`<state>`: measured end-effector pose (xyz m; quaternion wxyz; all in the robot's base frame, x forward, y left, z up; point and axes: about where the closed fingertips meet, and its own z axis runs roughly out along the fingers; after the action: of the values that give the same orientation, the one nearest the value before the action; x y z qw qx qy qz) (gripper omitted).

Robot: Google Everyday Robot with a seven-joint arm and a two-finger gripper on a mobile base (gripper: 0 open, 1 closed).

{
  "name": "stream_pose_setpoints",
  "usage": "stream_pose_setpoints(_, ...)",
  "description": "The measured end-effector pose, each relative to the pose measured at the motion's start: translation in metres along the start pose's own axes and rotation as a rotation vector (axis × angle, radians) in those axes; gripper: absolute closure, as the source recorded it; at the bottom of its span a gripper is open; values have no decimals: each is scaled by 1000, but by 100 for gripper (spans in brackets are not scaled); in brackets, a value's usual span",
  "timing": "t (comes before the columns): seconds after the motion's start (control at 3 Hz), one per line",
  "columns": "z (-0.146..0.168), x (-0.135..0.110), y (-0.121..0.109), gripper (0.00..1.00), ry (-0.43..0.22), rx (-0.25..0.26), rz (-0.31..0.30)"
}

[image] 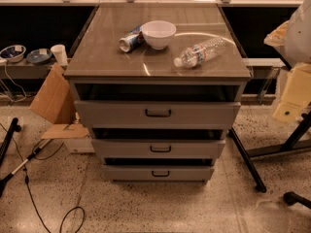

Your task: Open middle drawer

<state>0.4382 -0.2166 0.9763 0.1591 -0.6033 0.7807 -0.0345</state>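
Note:
The grey three-drawer cabinet [158,67] stands in the middle of the camera view. The middle drawer [194,148] is the medium-height grey front with a small black bar handle [160,149] at its centre. It lies between the taller top drawer [112,114] and the narrow bottom drawer [126,173]. A dark gap shows above each front, and no inside of the middle drawer is visible. My open right gripper is in view at the right edge. A white rounded body [299,28] at the right edge may be part of my arm.
On the cabinet top lie a white bowl [158,33], a tipped can [130,41] and a plastic bottle [201,52] on its side. Cardboard [53,98] leans at the left. Cables [29,178] cross the floor at left. Black stand legs [248,161] are at the right.

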Motion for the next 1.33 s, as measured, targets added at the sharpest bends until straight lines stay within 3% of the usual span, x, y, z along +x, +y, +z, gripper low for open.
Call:
stream_pose_setpoints(0.67,4,-3,5,0,-3,11,-19)
stream_pose_setpoints(1.0,24,-11,19,0,-5,18,-69)
stream_pose_setpoints(1.33,67,-24,45,0,-26,0,-131)
